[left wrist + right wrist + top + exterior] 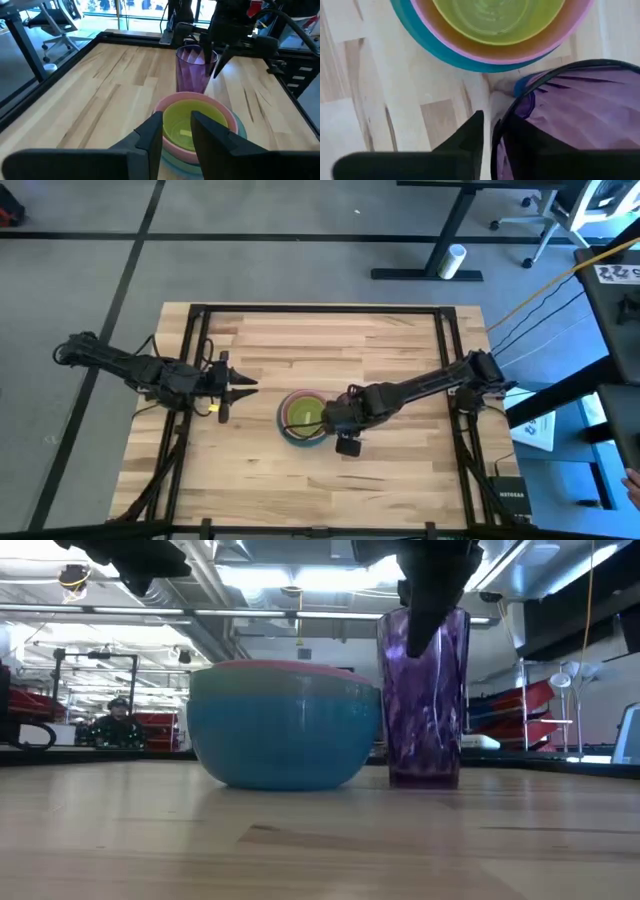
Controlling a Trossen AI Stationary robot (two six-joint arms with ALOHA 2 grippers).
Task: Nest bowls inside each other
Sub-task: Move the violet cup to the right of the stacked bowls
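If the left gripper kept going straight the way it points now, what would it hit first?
Most likely the stack of nested bowls, topped by a lime-green bowl. The left gripper points at it across bare wood; whether it would clear the pink rim is unclear.

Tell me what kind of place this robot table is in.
Probably a lab or workshop: smooth grey floor, wheeled office chair, exposed ceiling ducts with strip lights, and a seated person beyond the wooden table.
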